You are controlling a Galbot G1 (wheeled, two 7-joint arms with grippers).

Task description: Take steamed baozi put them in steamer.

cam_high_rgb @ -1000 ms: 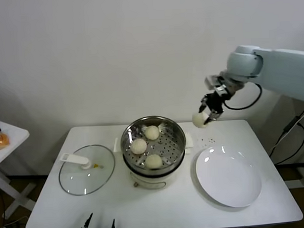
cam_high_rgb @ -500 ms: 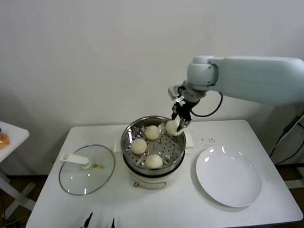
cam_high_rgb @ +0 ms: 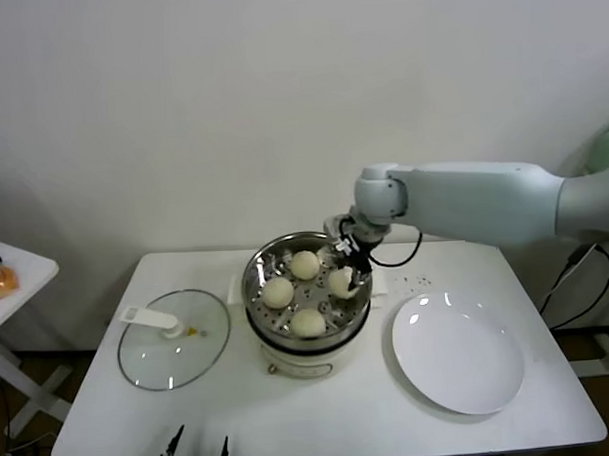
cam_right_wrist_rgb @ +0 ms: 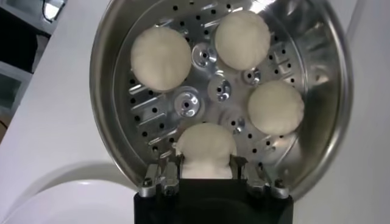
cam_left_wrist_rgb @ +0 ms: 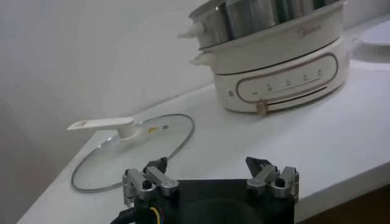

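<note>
Four steamed baozi (cam_right_wrist_rgb: 206, 145) in steamer (cam_high_rgb: 358, 271), mid-table; right gripper (cam_right_wrist_rgb: 206, 173) pinching one; left gripper (cam_left_wrist_rgb: 210, 178) spread, near front edge.

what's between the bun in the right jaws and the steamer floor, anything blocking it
Nothing visible. The right gripper holds the fourth baozi inside the steamer, over a bare patch of perforated floor. The three other baozi lie apart from it. The glass lid lies on the table beside the pot.
</note>
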